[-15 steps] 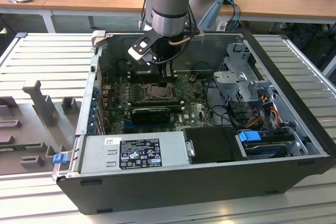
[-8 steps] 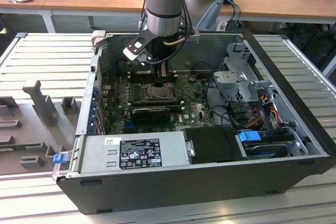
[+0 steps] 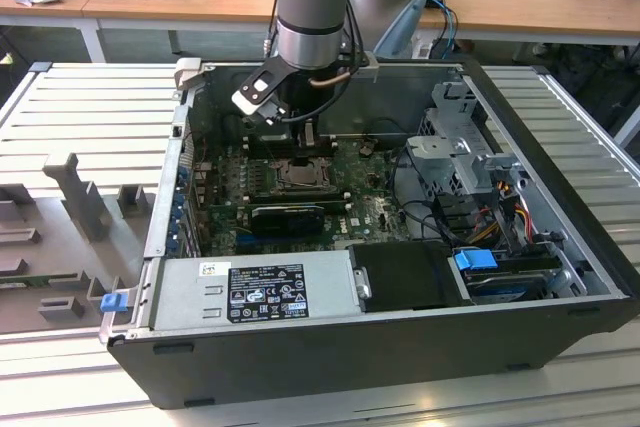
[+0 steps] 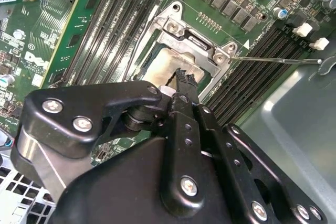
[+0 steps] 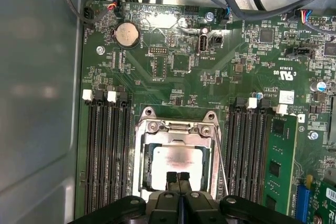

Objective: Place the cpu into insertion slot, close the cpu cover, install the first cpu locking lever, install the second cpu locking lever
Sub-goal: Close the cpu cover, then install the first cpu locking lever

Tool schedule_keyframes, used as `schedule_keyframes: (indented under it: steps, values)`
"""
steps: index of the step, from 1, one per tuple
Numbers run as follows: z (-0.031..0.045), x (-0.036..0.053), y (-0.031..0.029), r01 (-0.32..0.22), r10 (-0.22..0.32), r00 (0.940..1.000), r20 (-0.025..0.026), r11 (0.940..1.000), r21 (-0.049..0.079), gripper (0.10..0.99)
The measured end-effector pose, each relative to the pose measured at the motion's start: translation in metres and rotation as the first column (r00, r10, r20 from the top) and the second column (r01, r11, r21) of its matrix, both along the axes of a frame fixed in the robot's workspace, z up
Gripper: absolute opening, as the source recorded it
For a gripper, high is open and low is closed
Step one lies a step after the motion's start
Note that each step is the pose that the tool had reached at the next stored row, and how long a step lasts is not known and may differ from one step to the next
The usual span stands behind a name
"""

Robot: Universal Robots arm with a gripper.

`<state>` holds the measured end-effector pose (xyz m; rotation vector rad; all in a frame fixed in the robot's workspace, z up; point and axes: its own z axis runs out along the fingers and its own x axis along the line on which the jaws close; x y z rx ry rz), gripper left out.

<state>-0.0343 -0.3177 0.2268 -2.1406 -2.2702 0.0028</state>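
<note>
The gripper points straight down into the open case, its two fingers brought together with nothing between them. The cpu lies directly under the tips, flat in the slot. Its pale top shows through the cut-out of the cover, which looks folded down over it. The tips sit over the cpu's edge nearest the gripper body; whether they touch it cannot be told. In both wrist views a thin wire lever runs just beside the fingers, its long axis along one side of the slot, between the slot and the memory slots. In the second wrist view that lever reaches well out past the gripper and seems unlatched.
</note>
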Motion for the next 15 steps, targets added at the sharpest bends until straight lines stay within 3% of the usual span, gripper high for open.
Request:
schedule_keyframes:
  steps: [5, 10, 13, 14, 15]
  values:
    - [0.0023, -0.0014, 0.0, 0.0, 0.0, 1.0, 0.0, 1.0, 0.0, 0.106]
    - [0.0144, -0.0014, 0.0, 0.0, 0.0, 1.0, 0.0, 1.0, 0.0, 0.106]
    - [0.0288, -0.0014, 0.0, 0.0, 0.0, 1.0, 0.0004, 1.0, 0.0, 0.106]
    - [0.0432, -0.0016, 0.0, 0.0, 0.0, 0.9999, 0.0117, 1.0, 0.0, 0.106]
    - [0.0455, -0.0019, 0.0, -0.001, 0.001, 0.9998, 0.0192, 1.0, 0.0, 0.106]
